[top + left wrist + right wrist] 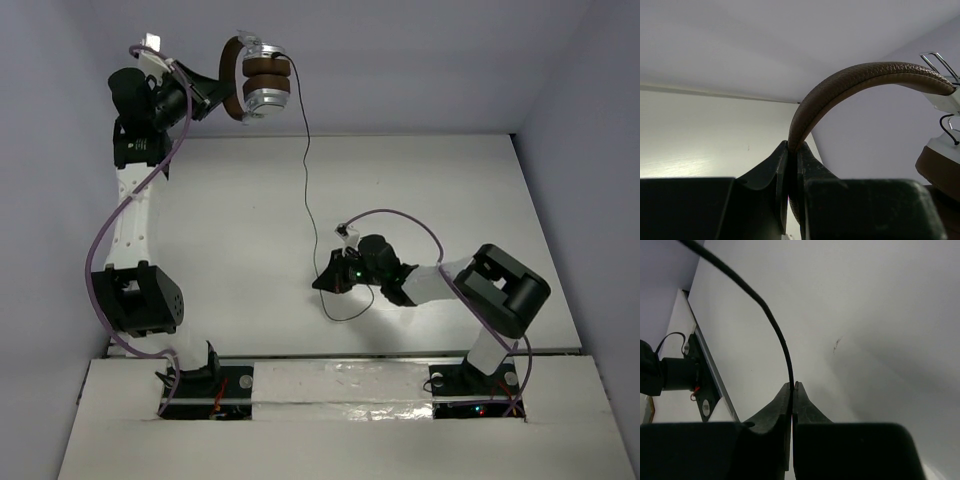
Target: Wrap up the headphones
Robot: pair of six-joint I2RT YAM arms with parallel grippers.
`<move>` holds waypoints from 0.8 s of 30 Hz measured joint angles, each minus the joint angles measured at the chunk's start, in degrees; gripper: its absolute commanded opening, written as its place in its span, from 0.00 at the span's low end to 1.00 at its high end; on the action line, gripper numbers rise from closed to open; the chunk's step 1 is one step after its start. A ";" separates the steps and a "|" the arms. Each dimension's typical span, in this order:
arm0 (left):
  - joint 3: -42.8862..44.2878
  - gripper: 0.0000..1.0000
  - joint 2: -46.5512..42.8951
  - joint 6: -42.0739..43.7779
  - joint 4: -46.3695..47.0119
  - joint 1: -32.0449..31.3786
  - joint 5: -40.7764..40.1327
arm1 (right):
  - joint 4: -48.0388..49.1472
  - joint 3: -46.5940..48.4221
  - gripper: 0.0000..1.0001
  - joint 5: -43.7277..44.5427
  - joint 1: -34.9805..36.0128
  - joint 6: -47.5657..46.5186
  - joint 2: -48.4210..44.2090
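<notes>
The headphones (262, 82) hang high at the back left, brown pads pressed together, silver-white cups outside. My left gripper (213, 96) is shut on the brown headband (850, 79); its fingertips (781, 156) pinch the band near its middle. The thin dark cord (307, 170) drops from the cups to my right gripper (328, 278), which is shut on the cord (771, 320) low over the table. A loose loop of cord (345, 312) lies on the table beside it. The jack plug is not visible.
The white table (230, 230) spreads between the arms, with grey walls behind and to the right. The left arm's base (138, 300) stands at the near left, the right arm's elbow (508, 285) at the near right. Purple robot cables run along both arms.
</notes>
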 measured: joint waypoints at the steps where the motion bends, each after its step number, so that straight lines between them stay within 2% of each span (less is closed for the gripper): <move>1: -1.20 0.00 -0.20 0.02 0.26 0.00 -0.87 | -0.96 0.26 0.00 0.59 0.44 -0.15 -0.35; 7: -10.67 0.00 -1.68 0.48 1.40 -0.02 -9.51 | -17.16 3.80 0.00 8.46 4.72 -4.11 -10.58; 10: -20.26 0.00 -3.23 0.81 3.37 0.13 -17.90 | -28.11 8.70 0.00 14.69 5.38 -6.91 -15.85; 13: -29.31 0.00 -4.87 -0.22 5.14 0.48 -22.91 | -37.90 14.29 0.00 21.70 5.38 -9.09 -19.26; 18: -40.00 0.00 -7.06 -1.68 7.74 0.42 -27.21 | -49.40 21.57 0.00 31.04 5.25 -11.76 -20.17; 24: -42.45 0.00 -10.32 1.64 8.04 -6.34 -34.34 | -60.92 33.24 0.00 33.73 7.17 -16.48 -15.67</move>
